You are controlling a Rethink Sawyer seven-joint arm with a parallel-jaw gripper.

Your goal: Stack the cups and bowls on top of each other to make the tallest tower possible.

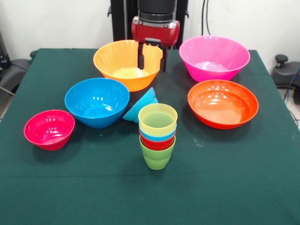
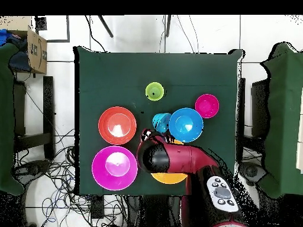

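Note:
Four cups (image 1: 158, 136) stand nested in a short tower at the table's middle: lime green at the base, then red, light blue and ribbed yellow on top. It also shows in the overhead view (image 2: 154, 91). My gripper (image 1: 153, 60) is open and empty at the right rim of the large yellow-orange bowl (image 1: 123, 65), one finger on each side of the rim as seen from the front. The small light blue bowl (image 1: 140, 105) lies tilted against the medium blue bowl (image 1: 97, 101). The small magenta bowl (image 1: 49, 129), large pink bowl (image 1: 214, 57) and wide red-orange bowl (image 1: 223, 103) stand upright and apart.
In the overhead view the arm (image 2: 177, 162) covers most of the yellow-orange bowl (image 2: 168, 178). The green table (image 1: 234, 178) has open cloth in front of the cup tower. A cardboard box (image 2: 35, 50) sits off the table's corner.

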